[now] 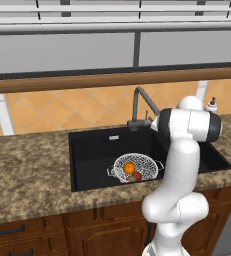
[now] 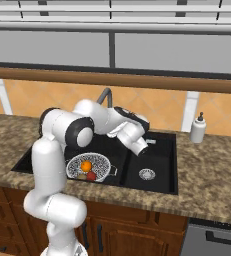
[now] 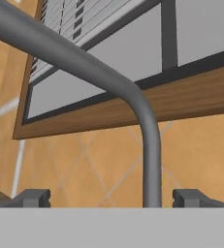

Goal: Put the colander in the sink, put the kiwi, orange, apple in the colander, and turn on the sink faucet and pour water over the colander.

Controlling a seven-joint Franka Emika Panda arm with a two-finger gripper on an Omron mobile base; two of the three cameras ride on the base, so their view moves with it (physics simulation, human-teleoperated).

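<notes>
Reaching for the sink faucet point(image 3: 150, 145), the end effector point(image 3: 112, 197) is fully open and empty, fingers at its 3 and 9 o'clock; the colander point(image 1: 137, 167) already holds fruit.

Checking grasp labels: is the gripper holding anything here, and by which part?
Nothing is held. The gripper is open, its fingers either side of the sink faucet neck, not touching it.

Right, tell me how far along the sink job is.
Done: the colander sits in the sink, with the orange, the apple and a brownish fruit, likely the kiwi, inside. In hand: the open pincer is up at the sink faucet, whose neck rises between its fingertips without visible contact. Left: turn the faucet on; no water runs over the colander yet.
</notes>
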